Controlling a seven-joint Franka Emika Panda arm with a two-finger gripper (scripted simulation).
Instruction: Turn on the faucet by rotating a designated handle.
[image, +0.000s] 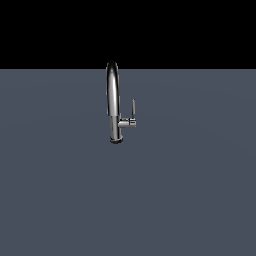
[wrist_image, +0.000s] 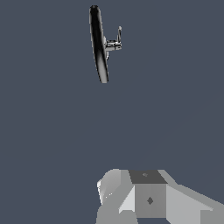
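Note:
The faucet (image: 114, 100) is a shiny chrome tap with a high arched spout, standing upright on the flat grey surface in the middle of the exterior view. A stubby chrome stem branches off toward the exterior view's right and carries the handle (image: 133, 107), a thin grey lever pointing straight up. In the wrist view the faucet (wrist_image: 99, 48) and its handle (wrist_image: 119, 34) appear small and far off. A pale grey blocky part of my gripper (wrist_image: 148, 197) shows in that view, well away from the faucet. Its fingers cannot be told apart. The arm does not appear in the exterior view.
A plain dark grey floor (image: 190, 190) stretches around the faucet on all sides, ending in a black background (image: 200, 30) beyond its far edge.

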